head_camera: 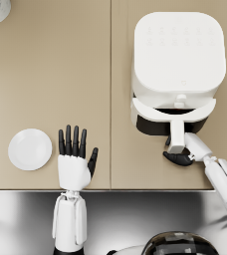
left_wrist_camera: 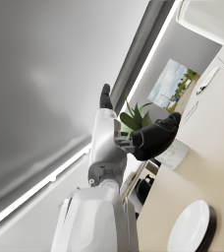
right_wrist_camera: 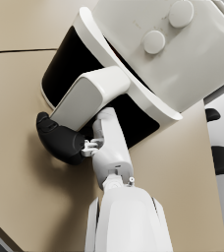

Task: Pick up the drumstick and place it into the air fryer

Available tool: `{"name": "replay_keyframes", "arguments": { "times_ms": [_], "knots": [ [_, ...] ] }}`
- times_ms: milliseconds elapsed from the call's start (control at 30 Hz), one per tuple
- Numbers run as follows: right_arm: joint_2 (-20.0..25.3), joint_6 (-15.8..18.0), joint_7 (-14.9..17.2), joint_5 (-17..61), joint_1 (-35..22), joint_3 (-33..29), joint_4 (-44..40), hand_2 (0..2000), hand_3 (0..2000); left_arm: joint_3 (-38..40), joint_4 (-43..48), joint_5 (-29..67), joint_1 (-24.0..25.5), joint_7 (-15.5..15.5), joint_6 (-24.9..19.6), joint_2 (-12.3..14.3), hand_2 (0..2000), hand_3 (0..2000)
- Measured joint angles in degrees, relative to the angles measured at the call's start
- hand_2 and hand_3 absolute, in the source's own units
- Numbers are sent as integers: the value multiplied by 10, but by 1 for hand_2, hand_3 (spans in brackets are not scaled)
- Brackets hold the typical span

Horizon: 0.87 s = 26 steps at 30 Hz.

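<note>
On the left of the tabletop [head_camera: 46, 74] a white plate [head_camera: 30, 149] is seen, bare; the drumstick is not visible in any view. Just beside it the left hand [head_camera: 74, 158] is held flat, fingers spread, grasping nothing. To the right, the air fryer [head_camera: 177, 64] stands with its drawer [head_camera: 150, 122] partly drawn out, and the right hand [head_camera: 179, 158] is wrapped around the drawer handle [head_camera: 175, 136]. Judged from this, the drawer step is in hand; next the drumstick must be located. The curled grip beneath the handle is shown closest in the right wrist view; the plate only elsewhere.
</note>
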<state>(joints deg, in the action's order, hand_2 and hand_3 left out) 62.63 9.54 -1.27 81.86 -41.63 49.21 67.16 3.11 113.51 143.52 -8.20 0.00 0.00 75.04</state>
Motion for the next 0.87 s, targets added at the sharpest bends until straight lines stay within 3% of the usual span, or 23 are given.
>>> {"name": "replay_keyframes", "arguments": {
  "times_ms": [33, 67, 100, 233, 333, 733, 833, 867],
  "knots": [
    [10, 2, 0, 0, -10, 0, -20, 2000, 2000, 1, -1, 0, 0, 0, 0, 0, 0, 0],
    [49, 14, 3, 1, 11, -70, -41, 2000, 2000, 2, -1, 0, -1, 0, 0, 0, 0, 0],
    [56, 31, 1, 0, -2, -66, -63, 2000, 2000, 4, -1, 0, -2, 0, 0, 0, 0, 0],
    [75, 27, -5, 0, -49, -38, -131, 2000, 2000, 6, 0, 0, -5, 0, 0, 0, 0, 0],
    [92, 62, -10, -1, -63, -40, -167, 2000, 2000, 5, 6, 0, 0, 0, 0, 0, 0, 0],
    [103, 75, -19, 0, -57, -60, -178, 2000, 2000, 5, 11, 0, 5, 0, 0, 1, 0, 0],
    [105, 62, -22, 1, -55, -60, -179, 2000, 2000, 5, 12, 0, 5, 0, 0, 1, 0, 0],
    [104, 73, -20, 1, -56, -61, -179, 2000, 2000, 5, 12, 0, 5, 0, 0, 1, 0, 0]
  ]
}}
